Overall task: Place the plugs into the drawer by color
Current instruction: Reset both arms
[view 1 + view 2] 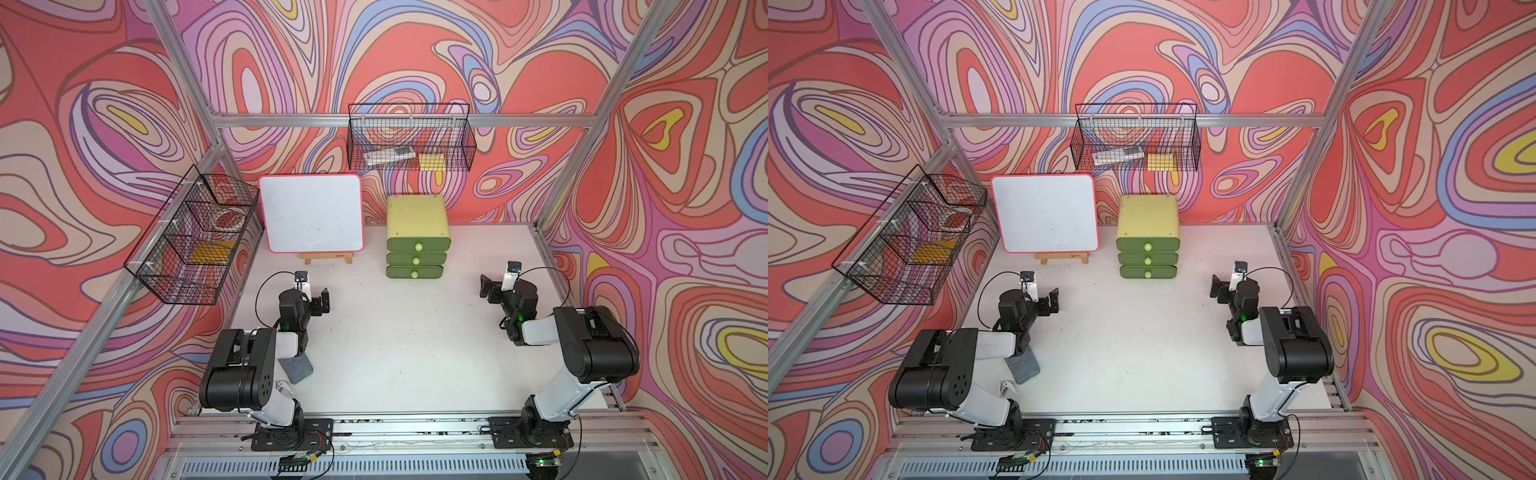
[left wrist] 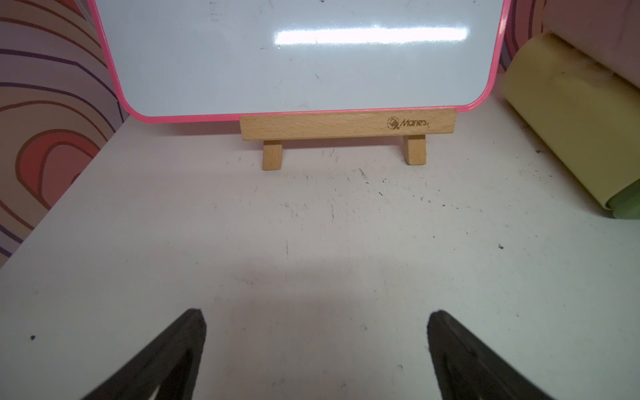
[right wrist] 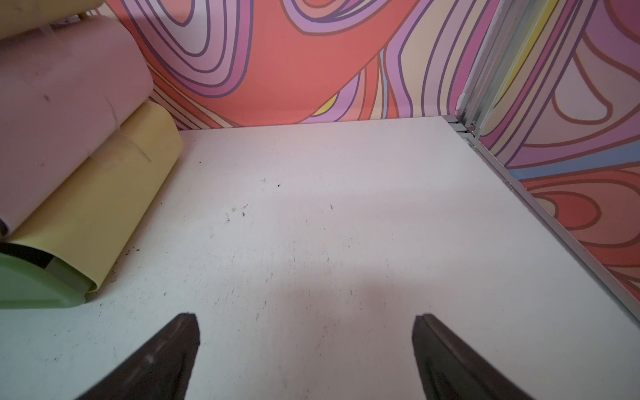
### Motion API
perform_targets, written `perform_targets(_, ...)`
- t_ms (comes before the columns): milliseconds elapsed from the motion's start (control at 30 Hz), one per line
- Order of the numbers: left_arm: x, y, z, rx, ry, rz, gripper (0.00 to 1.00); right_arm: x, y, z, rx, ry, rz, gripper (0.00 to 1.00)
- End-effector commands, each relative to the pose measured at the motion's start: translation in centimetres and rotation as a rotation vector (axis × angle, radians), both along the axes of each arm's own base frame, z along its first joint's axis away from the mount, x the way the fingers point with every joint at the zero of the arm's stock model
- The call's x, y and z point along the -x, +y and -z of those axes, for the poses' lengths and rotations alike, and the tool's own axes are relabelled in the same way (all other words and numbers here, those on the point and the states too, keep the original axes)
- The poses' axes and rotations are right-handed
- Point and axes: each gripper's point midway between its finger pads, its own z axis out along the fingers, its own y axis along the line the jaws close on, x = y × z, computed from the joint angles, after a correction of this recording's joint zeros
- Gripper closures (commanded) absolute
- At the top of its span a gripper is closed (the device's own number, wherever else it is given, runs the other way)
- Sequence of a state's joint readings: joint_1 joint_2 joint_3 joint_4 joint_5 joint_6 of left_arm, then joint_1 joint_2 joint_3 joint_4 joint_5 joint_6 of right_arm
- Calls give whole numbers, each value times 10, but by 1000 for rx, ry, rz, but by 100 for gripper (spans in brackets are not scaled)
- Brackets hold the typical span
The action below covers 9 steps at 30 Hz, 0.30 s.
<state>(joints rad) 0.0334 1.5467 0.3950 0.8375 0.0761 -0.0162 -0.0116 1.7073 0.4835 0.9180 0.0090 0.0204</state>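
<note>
the drawer chest (image 1: 417, 232) stands at the back of the surface (image 1: 395, 345), just beside the whiteboard (image 1: 311, 214), with all three drawer fronts shut; no plugs show in any view, so their location cannot be told. the left fingers (image 2: 187, 343) and right fingers (image 3: 180, 343) are spread wide and empty, one pair to each side of the chest. sorting is judged either complete or not begun; the next move calls for locating a plug before pulling any knob.
</note>
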Motion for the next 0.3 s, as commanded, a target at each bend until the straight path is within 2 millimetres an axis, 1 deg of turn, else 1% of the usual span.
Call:
perform_targets(0, -2, -2, -5, 13, -18, 6, 1, -1, 1, -2, -9, -4, -5, 2)
perform_targets(167, -4, -2, -2, -1, -3, -1, 1, 0, 1, -3, -9, -11, -4, 2)
perform_targets(233, 1, -2, -6, -1, -22, 1, 1, 1, 1, -4, -6, -15, -4, 2)
perform_targets(267, 3, -7, -7, -1, -32, 28, 1, 1, 0, -4, -4, -16, -3, 2)
